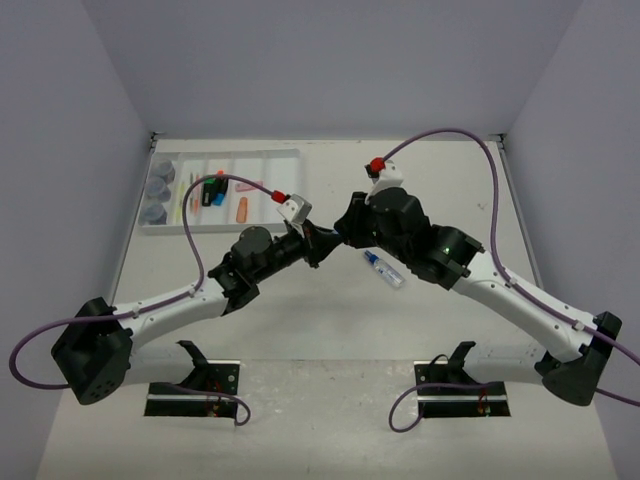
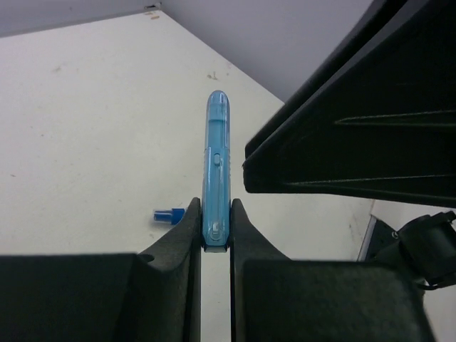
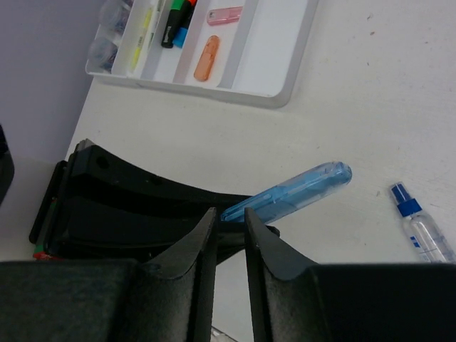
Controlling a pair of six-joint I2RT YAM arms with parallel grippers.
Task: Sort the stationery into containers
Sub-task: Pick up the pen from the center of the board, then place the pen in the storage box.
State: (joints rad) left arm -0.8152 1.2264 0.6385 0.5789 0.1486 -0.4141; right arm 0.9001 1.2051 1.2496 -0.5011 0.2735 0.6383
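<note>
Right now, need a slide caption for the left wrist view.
Left gripper, jaws shut on a translucent blue stick, with the right arm close alongside over the white table.

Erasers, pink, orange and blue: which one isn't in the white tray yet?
The blue eraser: it is clamped in the left end effector, outside the tray, whereas the pink eraser and orange eraser lie in its compartments.

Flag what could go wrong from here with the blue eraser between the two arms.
1. The left fingers clamp only one end of the translucent blue eraser; the rest juts free and could pivot or slip.
2. The right fingers crowd that same grip; parting might tug the eraser loose.
3. The small clear blue-capped bottle nearby could get knocked.
</note>
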